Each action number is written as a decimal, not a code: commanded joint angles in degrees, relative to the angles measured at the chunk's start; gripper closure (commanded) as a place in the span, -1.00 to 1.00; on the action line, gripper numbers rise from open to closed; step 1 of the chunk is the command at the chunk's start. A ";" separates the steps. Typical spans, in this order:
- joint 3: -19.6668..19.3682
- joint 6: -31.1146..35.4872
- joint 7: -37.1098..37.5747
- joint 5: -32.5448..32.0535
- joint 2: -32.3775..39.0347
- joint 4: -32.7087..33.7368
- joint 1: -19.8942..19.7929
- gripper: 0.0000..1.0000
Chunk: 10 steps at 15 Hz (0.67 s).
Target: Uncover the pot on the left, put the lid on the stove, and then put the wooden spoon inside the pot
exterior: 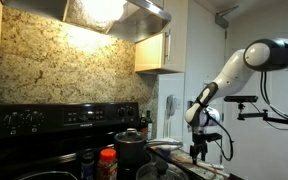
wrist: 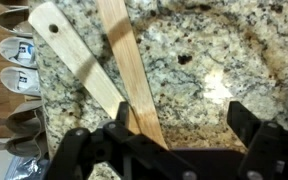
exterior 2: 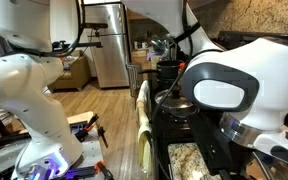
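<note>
In the wrist view two wooden utensils lie on the speckled granite counter (wrist: 214, 60): a flat-ended wooden spoon (wrist: 69, 50) and a straight wooden handle (wrist: 129, 75) crossing it. My gripper (wrist: 182, 130) is open just above them, its left finger beside the straight handle, with nothing between the fingers. In an exterior view the gripper (exterior: 199, 150) hangs low over the counter to the right of the black stove (exterior: 44, 120). A dark pot (exterior: 131, 148) with its lid (exterior: 131, 133) on stands on the stove. A pot (exterior 2: 174, 100) also shows in the exterior view.
A red-capped bottle (exterior: 108, 160) stands in front of the pot. A second pan (exterior: 162, 150) sits between the pot and the gripper. A row of shoes on the floor shows at the counter's edge. A towel (exterior 2: 142, 115) hangs on the oven door. Cabinets (exterior: 159, 50) hang above.
</note>
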 commanded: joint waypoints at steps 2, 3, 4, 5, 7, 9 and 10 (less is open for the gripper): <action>0.76 0.97 0.34 -0.45 0.45 0.08 -0.97 -1.00; 0.93 1.32 0.32 -0.41 0.55 0.09 -1.23 -1.00; 0.98 1.36 0.30 -0.38 0.56 0.11 -1.36 -1.00; 0.98 1.36 0.30 -0.38 0.56 0.17 -1.41 -1.00; 0.91 1.25 0.20 -0.91 1.84 0.99 -1.39 -1.00; 0.80 0.50 0.15 -0.69 1.42 1.10 -1.73 -1.00; 0.69 0.23 0.18 -0.75 1.09 1.02 -1.78 -1.00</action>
